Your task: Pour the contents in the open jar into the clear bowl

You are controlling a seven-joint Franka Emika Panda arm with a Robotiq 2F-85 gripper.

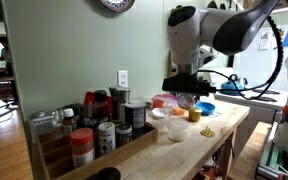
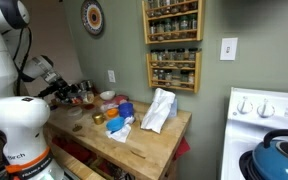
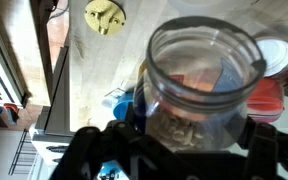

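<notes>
My gripper (image 3: 189, 150) is shut on the open jar (image 3: 199, 70), a clear cylinder with a pinkish tint near its rim. Small pale pieces lie in its lower part, close to the fingers. In an exterior view the gripper (image 1: 184, 92) holds the jar (image 1: 187, 102) above the group of dishes on the wooden counter. The clear bowl (image 1: 159, 114) sits just below and beside the jar. In the wrist view a whitish round rim (image 3: 275, 56) shows past the jar; I cannot tell if it is the bowl. The arm also shows in an exterior view (image 2: 69, 92).
A blue bowl (image 1: 206, 108) and a small amber jar (image 1: 194, 114) stand beside the clear bowl, with a whitish cup (image 1: 175, 129) behind it. A yellow item (image 1: 208, 131) lies near the counter's edge. Spice jars (image 1: 104, 125) crowd one end. A white cloth (image 2: 159, 110) lies near the stove.
</notes>
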